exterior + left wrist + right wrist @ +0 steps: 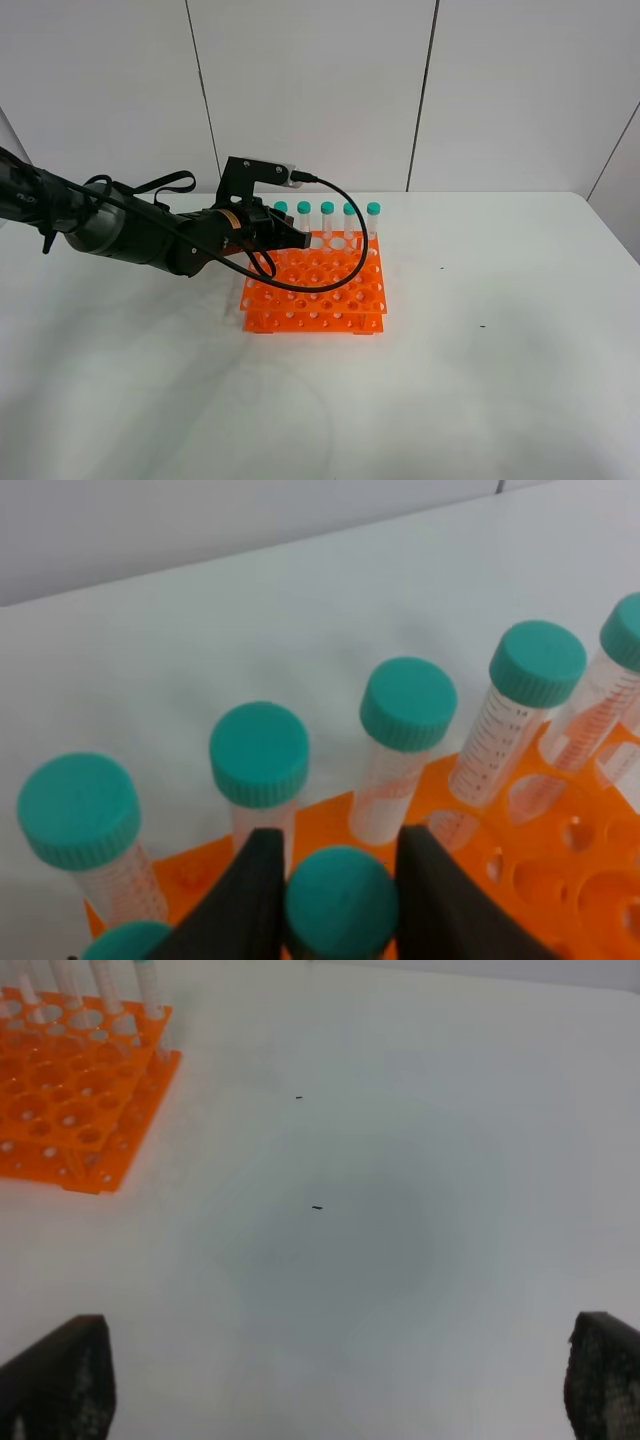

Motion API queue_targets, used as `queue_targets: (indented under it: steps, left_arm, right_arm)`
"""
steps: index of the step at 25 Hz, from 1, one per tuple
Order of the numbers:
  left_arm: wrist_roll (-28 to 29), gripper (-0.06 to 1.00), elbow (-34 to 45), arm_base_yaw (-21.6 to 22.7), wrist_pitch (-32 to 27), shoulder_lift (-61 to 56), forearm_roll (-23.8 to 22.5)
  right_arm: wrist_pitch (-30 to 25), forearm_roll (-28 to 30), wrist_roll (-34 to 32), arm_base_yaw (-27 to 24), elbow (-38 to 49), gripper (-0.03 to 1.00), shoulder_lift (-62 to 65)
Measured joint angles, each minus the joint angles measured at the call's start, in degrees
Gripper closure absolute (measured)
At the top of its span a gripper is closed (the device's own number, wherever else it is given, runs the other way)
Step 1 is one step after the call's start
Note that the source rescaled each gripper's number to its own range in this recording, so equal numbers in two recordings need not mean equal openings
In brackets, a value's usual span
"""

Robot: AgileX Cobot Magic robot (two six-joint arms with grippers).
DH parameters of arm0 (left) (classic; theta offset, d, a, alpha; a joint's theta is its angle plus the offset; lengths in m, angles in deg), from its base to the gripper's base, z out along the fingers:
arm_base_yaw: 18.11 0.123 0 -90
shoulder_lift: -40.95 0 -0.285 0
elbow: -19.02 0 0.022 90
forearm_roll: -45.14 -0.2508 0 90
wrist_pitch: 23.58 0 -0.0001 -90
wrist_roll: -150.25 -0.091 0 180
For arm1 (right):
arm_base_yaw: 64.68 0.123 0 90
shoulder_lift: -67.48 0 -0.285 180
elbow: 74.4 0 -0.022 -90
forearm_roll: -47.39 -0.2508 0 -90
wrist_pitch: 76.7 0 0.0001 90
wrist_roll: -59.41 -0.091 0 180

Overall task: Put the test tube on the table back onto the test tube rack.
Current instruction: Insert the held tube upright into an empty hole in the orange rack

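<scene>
My left gripper (pixel 291 240) reaches over the back left part of the orange test tube rack (pixel 318 292). In the left wrist view it (pixel 340 905) is shut on the teal cap of a test tube (pixel 340 895), held upright between the two black fingers (pixel 255 890), just in front of the rack's back row. Its lower part is hidden, so I cannot tell how deep it sits in the rack (pixel 560 870). My right gripper (pixel 335 1375) is open and empty above the white table (pixel 400 1160); it is out of the exterior high view.
Several teal-capped tubes (pixel 327 212) stand in the rack's back row, close behind the held tube (pixel 408 705). One more cap (pixel 125 942) shows beside the left finger. The rack (pixel 80 1110) stands left of the right gripper. White table (pixel 480 380) lies all around.
</scene>
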Motion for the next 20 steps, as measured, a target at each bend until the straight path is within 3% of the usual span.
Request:
queue_targets:
  steps: [7,13,20]
  left_arm:
    - [0.1,0.77,0.0,0.0,-0.3,0.0,0.0]
    - [0.1,0.46,0.0,0.0,-0.9,-0.6,0.0]
    - [0.3,0.32,0.0,0.0,-3.1,-2.2,-0.1]
  right_arm:
    - [0.0,0.0,0.0,0.0,0.0,-0.03,0.0]
    - [0.0,0.0,0.0,0.0,0.0,-0.03,0.0]
    - [0.0,0.0,0.0,0.0,0.0,-0.03,0.0]
